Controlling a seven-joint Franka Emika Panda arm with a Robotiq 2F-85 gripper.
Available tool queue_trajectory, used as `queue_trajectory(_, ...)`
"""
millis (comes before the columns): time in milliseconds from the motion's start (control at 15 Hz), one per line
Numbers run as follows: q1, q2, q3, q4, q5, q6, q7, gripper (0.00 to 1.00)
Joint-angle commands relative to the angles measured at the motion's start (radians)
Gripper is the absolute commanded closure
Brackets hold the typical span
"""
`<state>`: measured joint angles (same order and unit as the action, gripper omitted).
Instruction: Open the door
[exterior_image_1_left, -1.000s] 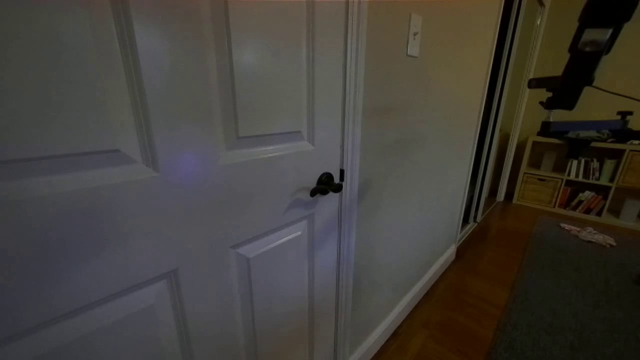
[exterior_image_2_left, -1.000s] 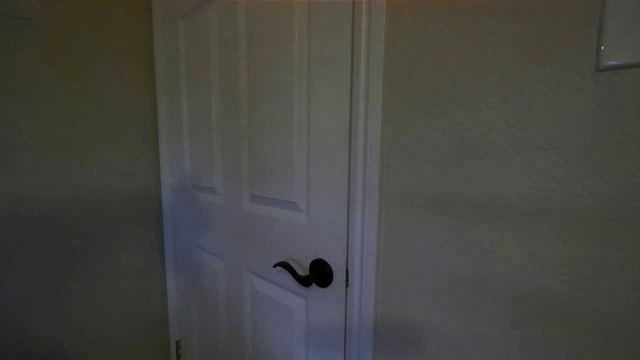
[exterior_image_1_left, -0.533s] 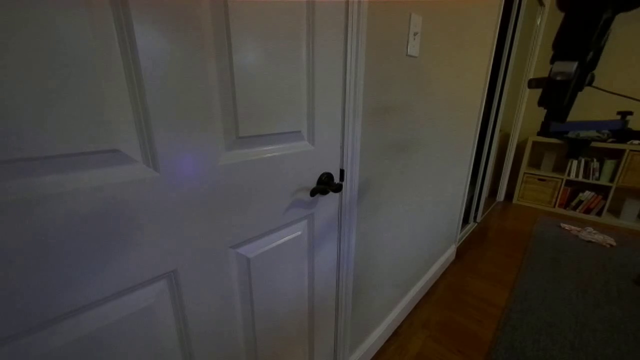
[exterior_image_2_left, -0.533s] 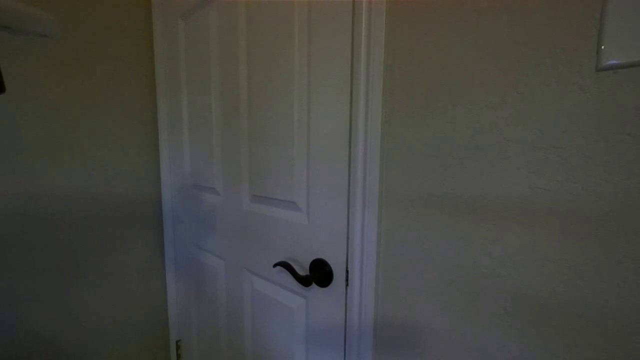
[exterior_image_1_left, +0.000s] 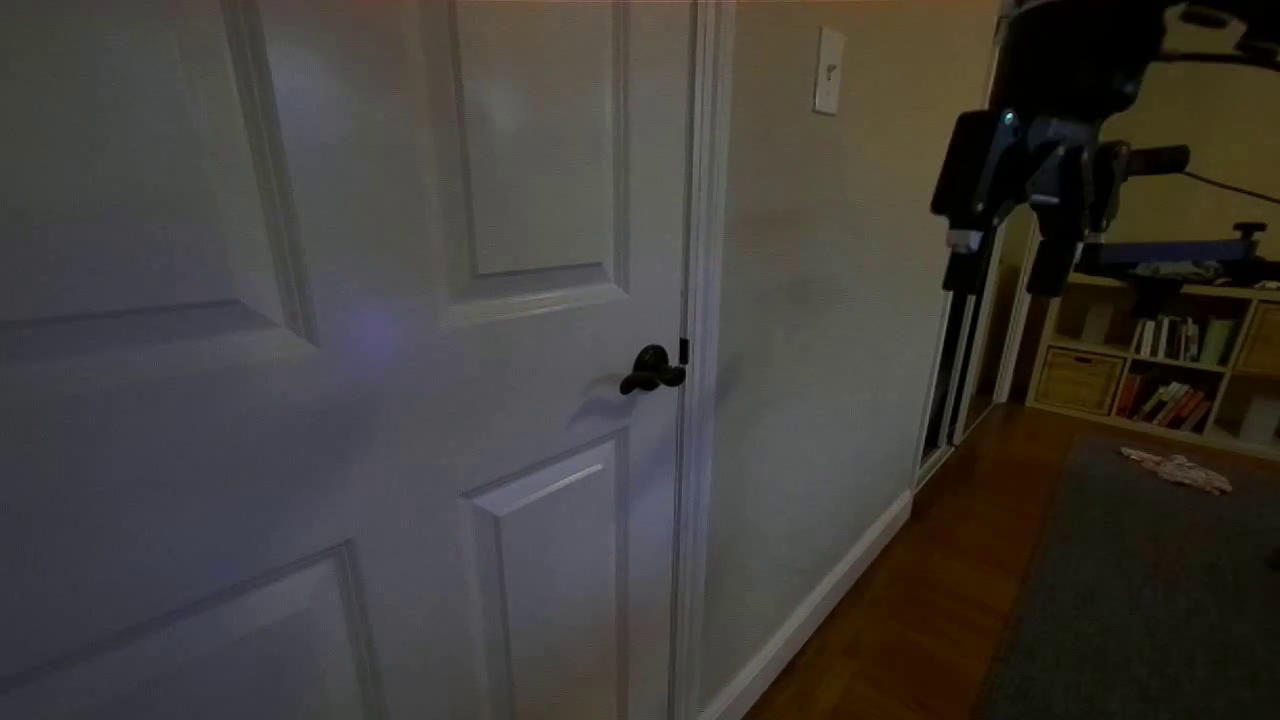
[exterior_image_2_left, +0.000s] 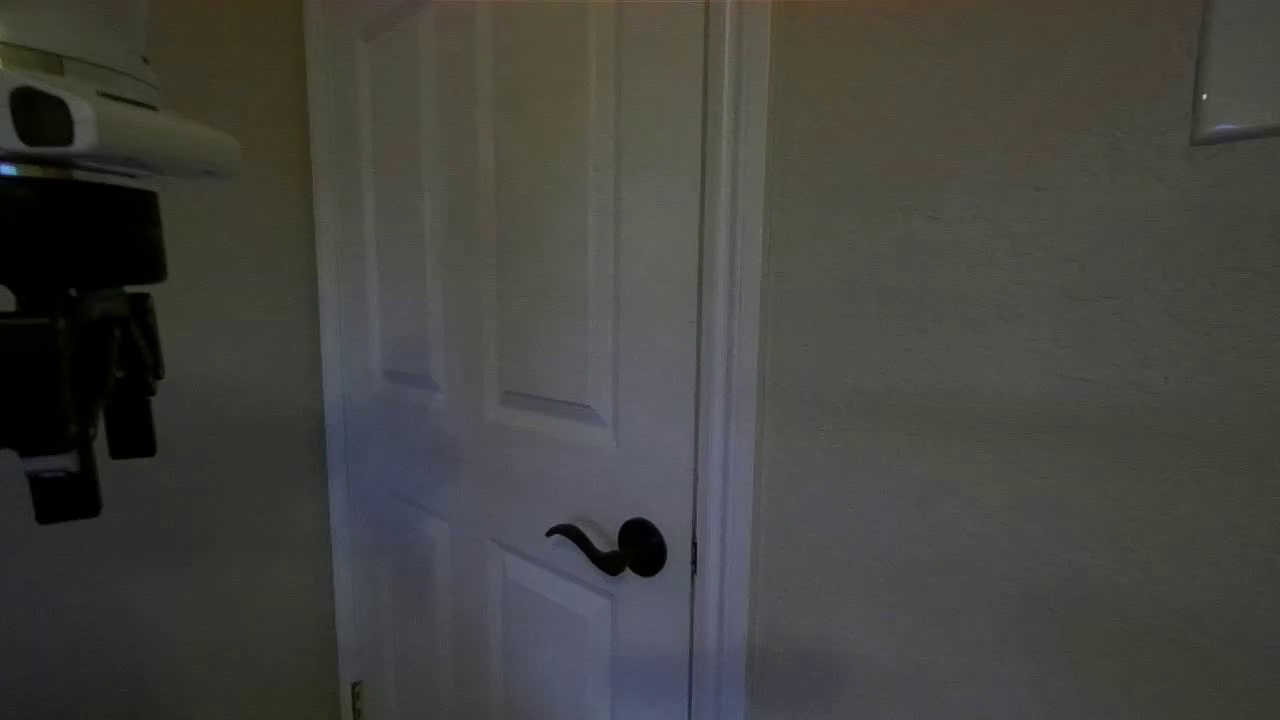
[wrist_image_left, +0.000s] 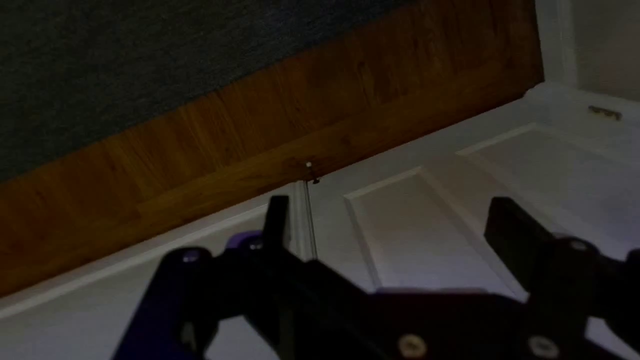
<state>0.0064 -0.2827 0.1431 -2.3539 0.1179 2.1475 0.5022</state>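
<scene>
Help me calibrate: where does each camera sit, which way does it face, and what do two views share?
Exterior view: close to the door, looking slantwise along the wall to a bookcase; gripper at upper right.
Exterior view: off the handle side, looking across the door toward its hinge; arm and gripper at left edge.
Wrist view: on the arm, looking down past the gripper's fingers at rug, floor and the door's lower part.
Both exterior views share the door, handle and gripper.
</scene>
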Motion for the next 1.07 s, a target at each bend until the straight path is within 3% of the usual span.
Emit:
queue_trajectory(0,-0.016,0.123,0.012,0.073,-0.011,0.051,0.195,0.00)
queue_trajectory(333,0.015,0.217,-0.008,0.124,-0.014,0.179,0.341,0.00)
queue_trajectory(1000,0.029,0.222,-0.019,0.131,-0.007,0.191,0.296,0.00)
